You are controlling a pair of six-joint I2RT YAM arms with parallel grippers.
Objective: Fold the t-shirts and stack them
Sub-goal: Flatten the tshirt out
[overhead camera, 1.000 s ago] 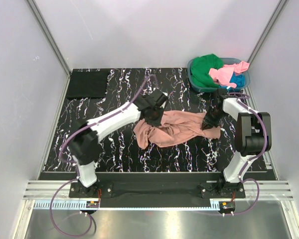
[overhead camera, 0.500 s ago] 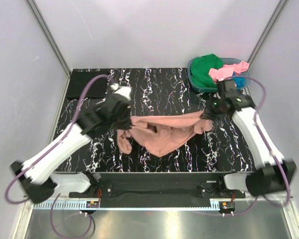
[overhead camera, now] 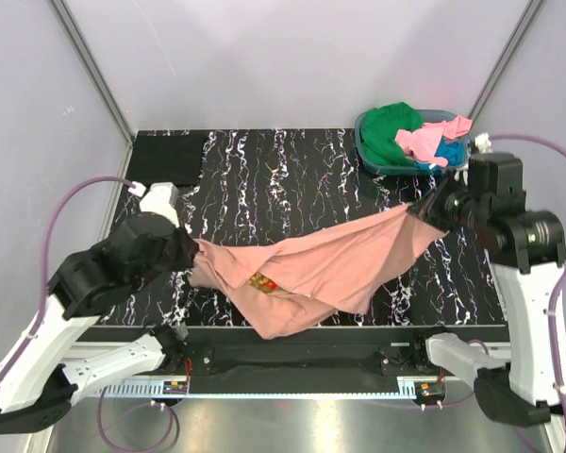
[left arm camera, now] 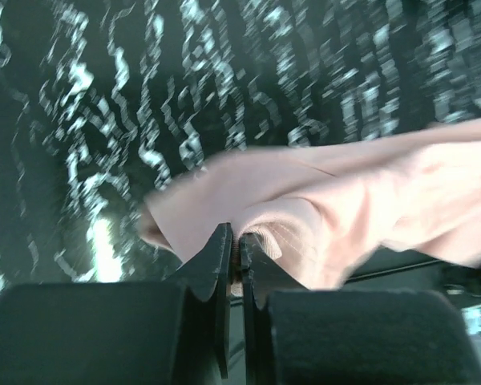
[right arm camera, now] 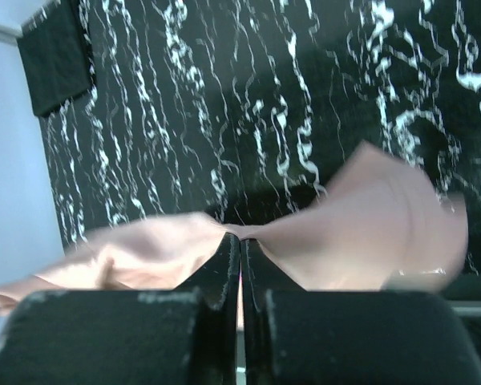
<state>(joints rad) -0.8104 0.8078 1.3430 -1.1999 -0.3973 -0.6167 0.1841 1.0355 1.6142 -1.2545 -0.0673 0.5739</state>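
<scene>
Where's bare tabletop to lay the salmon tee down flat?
Free: the far-middle table between the black tee and the basket. Crowded: both far corners; the salmon tee hangs stretched over the near half.

On my left wrist camera, the left end effector (left arm camera: pixel 234 243) has its two dark fingers pressed together on a bunched fold of the salmon-pink t-shirt (left arm camera: pixel 361 196). The cloth stretches away to the right, lifted off the surface. Beyond it I see the black, white-veined counter (left arm camera: pixel 224 72), blurred.
</scene>
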